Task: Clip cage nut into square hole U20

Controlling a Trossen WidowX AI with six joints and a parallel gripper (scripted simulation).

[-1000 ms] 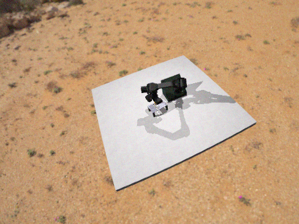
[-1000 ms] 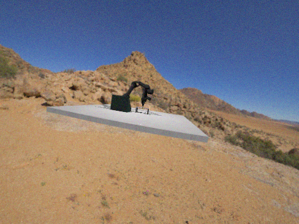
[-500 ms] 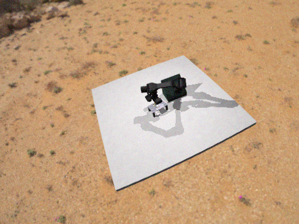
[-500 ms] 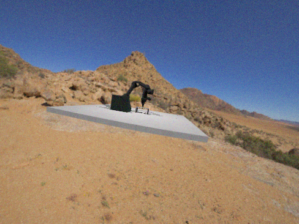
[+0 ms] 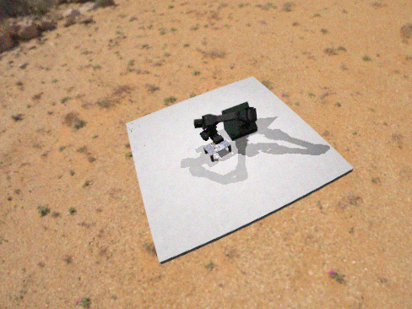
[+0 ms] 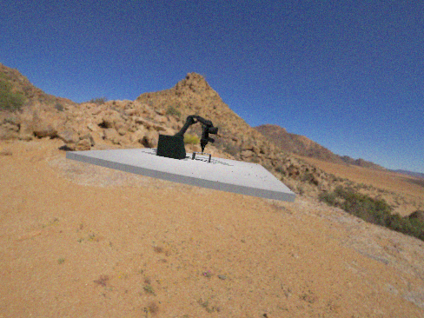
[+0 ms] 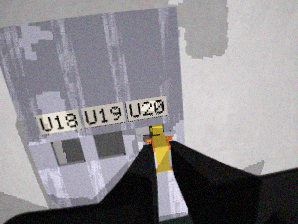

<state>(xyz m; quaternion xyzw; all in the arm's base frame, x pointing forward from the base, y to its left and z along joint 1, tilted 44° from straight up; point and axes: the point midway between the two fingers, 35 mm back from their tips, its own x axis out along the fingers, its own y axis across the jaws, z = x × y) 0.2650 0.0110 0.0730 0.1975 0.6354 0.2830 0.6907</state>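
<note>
Rail plate: one, raised on short dark legs above your pale tabletop. Square holes: three in a row, under printed labels.

Hole U18: unfilled; pale and grey surface showed through it.

Hole U19: unfilled; grey showed through.

Hole U20: partly hidden by your nut and fingers; you could not tell whether the wings had entered it.

Cage nut: one, yellow with orange edges, located at hole U20, below its label in the wrist view.

Hand: one, black, pointing down at the plate, its fingers pinched on your cage nut.
</note>
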